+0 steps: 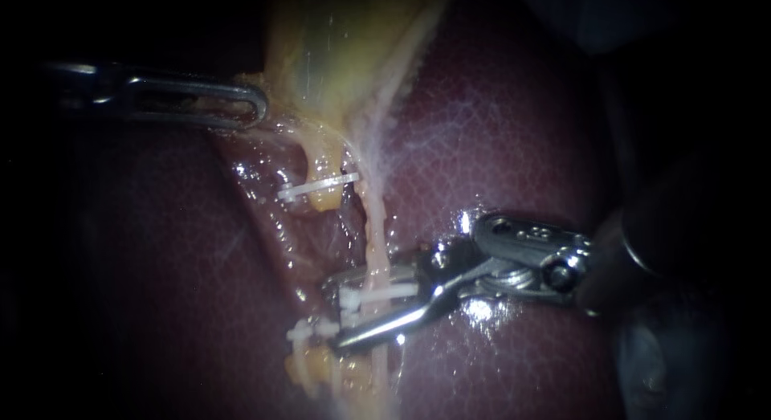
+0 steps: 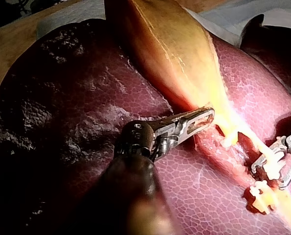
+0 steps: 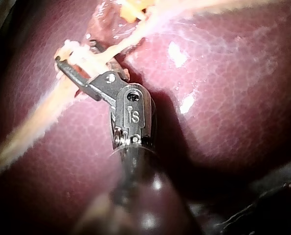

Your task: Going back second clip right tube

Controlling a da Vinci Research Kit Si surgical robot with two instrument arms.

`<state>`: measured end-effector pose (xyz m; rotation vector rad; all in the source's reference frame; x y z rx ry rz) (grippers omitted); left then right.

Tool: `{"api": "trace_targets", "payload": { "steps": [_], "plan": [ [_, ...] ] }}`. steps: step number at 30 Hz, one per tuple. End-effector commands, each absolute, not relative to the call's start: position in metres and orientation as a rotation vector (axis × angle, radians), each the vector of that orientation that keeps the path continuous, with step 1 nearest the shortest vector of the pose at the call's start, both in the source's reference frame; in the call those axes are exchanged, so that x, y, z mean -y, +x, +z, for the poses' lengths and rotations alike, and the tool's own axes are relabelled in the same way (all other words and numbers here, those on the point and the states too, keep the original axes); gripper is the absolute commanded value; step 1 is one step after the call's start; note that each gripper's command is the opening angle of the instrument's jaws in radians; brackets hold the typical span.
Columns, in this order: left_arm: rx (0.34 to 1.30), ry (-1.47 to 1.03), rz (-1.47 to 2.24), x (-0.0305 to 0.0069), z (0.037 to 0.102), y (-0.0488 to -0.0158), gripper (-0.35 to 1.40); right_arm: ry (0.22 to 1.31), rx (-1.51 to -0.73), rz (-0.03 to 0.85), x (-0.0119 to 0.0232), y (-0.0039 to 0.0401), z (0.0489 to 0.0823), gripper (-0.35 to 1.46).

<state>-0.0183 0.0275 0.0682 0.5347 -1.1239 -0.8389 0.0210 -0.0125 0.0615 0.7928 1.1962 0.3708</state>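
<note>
Straddling the pale right tube (image 1: 373, 243) at six o'clock, right instrument (image 1: 337, 314), jaws agape
Left instrument (image 1: 255, 107) clamps yellow gallbladder (image 1: 337, 50) at ten o'clock

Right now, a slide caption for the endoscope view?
Right instrument, jaws open, straddles a white clip on the right tube; left instrument grips the gallbladder's edge.

Wooden bench (image 2: 8, 46) — white sheet (image 2: 72, 15) on it, liver (image 2: 62, 98) atop.
</note>
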Motion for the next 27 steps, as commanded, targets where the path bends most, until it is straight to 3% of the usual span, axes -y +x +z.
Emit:
{"api": "trace_targets", "payload": {
  "steps": [1,8,14,20,27],
  "plan": [
    [1.124,0.535,-0.839,-0.0275,0.0681,-0.0183,-0.35,0.754,-1.202,0.352,0.0124,0.0208,0.0614,0.5],
    [1.124,0.535,-0.838,-0.0275,0.0681,-0.0181,-0.35,0.495,-1.232,0.272,0.0113,0.017,0.0599,0.5],
    [1.124,0.535,-0.838,-0.0275,0.0681,-0.0181,-0.35,0.375,-1.223,0.239,0.0096,0.0124,0.0578,0.5],
    [1.124,0.535,-0.838,-0.0275,0.0681,-0.0181,-0.35,0.342,-1.18,0.251,0.0071,0.0093,0.0548,0.5],
    [1.124,0.534,-0.838,-0.0274,0.0681,-0.0183,-0.35,0.373,-1.056,0.214,0.0061,0.0088,0.0531,0.5]
  ]
}}
